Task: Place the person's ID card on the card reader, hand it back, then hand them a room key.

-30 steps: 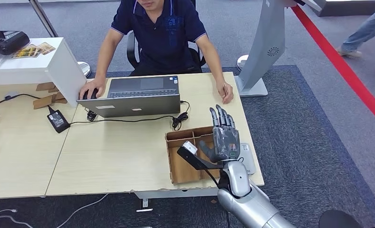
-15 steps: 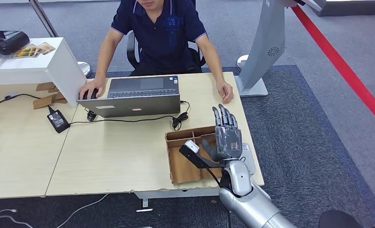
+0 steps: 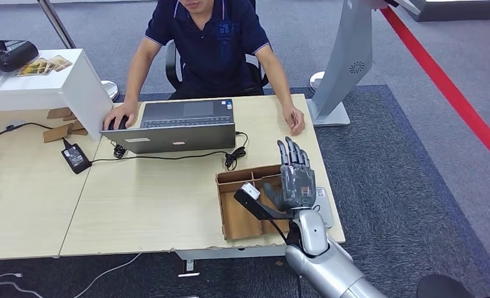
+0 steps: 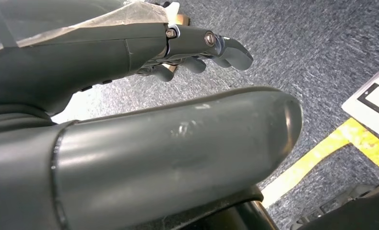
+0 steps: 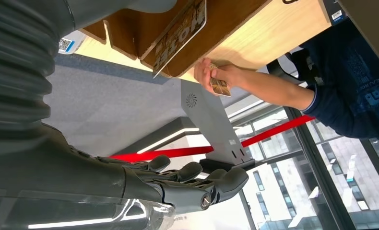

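The right hand point(image 3: 296, 181) hangs over the wooden tray point(image 3: 233, 217) at the table's near right corner, its fingers point(image 3: 291, 152) stretched out straight and slightly apart, holding nothing and pointing toward the person point(image 3: 208, 43) seated behind the laptop point(image 3: 179, 126). In the right wrist view those fingers point(image 5: 197, 179) lie extended with nothing between them. A room key card point(image 5: 180, 34) stands tilted in a tray compartment. The person's hand point(image 5: 217, 75) at the table's far edge holds a small card point(image 5: 219, 86). The card reader point(image 3: 324, 208) lies flat just beside the tray. The left hand point(image 4: 187, 45) hangs low over grey carpet point(image 4: 312, 52), fingers extended, empty. The pale wooden table point(image 3: 149, 192) stands on grey carpet, with a red barrier belt point(image 3: 453, 93) nearby.
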Robot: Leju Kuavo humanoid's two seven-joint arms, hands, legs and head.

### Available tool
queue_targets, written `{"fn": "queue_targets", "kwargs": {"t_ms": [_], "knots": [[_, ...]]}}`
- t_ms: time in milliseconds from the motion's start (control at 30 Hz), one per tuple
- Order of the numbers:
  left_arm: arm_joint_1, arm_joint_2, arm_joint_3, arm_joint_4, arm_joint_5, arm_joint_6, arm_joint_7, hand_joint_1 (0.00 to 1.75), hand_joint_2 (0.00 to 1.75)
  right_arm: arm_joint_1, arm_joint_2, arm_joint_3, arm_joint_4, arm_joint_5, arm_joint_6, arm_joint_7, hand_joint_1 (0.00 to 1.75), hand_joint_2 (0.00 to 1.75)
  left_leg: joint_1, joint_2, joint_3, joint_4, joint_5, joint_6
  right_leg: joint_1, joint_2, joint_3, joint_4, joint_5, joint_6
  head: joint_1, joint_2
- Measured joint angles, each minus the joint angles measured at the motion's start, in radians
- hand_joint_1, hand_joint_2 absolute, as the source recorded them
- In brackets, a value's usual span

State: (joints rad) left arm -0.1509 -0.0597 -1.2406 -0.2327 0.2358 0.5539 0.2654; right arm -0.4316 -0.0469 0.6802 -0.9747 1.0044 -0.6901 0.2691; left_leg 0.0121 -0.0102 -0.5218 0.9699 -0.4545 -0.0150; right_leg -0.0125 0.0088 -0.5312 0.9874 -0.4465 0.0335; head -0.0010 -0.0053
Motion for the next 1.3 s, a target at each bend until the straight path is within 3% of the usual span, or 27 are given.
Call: {"fn": "queue_targets", "kwargs": {"t_ms": [467,1300], "knots": [[-0.005,-0.003,0.000,0.000,-0.002,0.000,0.005,0.00,0.00,-0.003,0.033,-0.047,0.031,0.013,0.000,-0.050,0.00,1.75,0.000,0.000,0.000,0.000,0.000,0.000,0.000,0.000,0.000,0.000,0.000,0.000,0.000,0.000],[-0.006,-0.003,0.000,0.000,0.002,0.000,0.004,0.00,0.00,-0.004,0.044,-0.077,0.051,0.024,0.000,-0.044,0.00,1.75,0.000,0.000,0.000,0.000,0.000,0.000,0.000,0.000,0.000,0.000,0.000,0.000,0.000,0.000]]}}
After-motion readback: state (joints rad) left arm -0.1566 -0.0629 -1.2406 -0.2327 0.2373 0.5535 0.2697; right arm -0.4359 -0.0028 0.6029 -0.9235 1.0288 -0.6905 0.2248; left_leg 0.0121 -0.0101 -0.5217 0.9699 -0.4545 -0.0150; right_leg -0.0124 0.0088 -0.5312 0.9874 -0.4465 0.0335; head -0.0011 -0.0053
